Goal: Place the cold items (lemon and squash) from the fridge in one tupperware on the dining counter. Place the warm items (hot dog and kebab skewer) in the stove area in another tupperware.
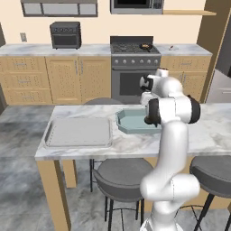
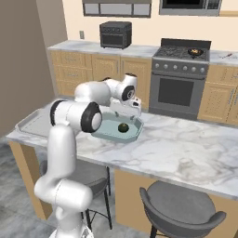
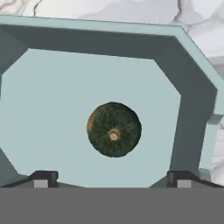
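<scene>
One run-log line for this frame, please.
phase: release | squash: inside tupperware, free | claw: open, above squash | lemon: not yet in

Base views flank the tupperware [image 1: 131, 122]; hand view looks straight down, close

So the squash [image 3: 113, 129] is a small round dark green one with an orange patch on one side and a pale stem nub facing up, sitting by itself on the floor of the tupperware [image 3: 192, 100]. That tupperware is a pale blue-grey open tub with cut corners and low walls, resting flat on the marble desk [image 2: 186, 148] near its far edge, roughly mid-length.
</scene>
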Robot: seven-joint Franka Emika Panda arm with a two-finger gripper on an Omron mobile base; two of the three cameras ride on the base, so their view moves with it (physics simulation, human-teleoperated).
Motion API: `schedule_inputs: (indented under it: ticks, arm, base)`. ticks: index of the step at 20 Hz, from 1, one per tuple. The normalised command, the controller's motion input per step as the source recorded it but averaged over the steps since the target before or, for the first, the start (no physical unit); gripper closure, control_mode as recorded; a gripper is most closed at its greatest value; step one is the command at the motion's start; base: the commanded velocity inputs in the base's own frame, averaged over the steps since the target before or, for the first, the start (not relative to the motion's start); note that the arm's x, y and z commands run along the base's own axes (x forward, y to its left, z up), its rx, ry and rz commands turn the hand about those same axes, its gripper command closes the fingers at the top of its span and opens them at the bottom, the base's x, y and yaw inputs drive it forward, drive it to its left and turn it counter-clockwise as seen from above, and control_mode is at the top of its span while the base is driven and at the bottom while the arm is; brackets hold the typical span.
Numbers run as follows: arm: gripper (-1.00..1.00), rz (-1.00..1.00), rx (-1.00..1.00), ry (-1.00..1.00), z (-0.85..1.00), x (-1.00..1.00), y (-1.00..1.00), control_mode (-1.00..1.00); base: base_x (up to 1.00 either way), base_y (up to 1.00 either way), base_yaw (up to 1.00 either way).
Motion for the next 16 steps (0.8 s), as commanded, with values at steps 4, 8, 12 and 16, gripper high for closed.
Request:
schedule_inputs:
  ticks: [4, 8, 12, 16]
  arm:
    - [-1.00, -0.06, 0.00, -0.27, 0.77, -0.66, 0.00, -1.00]
    - [-1.00, -0.06, 0.00, -0.21, 0.53, -0.95, 0.00, -1.00]
    - [-1.00, -0.07, 0.00, -0.07, 0.59, -0.97, 0.00, -1.00]
    - [-1.00, -0.12, 0.00, 0.00, 0.64, -0.89, 0.00, -1.00]
  base:
    - [0.00, 0.00, 0.00]
    - [0.00, 0.00, 0.00]
    - [0.00, 0.00, 0.00]
    - [0.00, 0.00, 0.00]
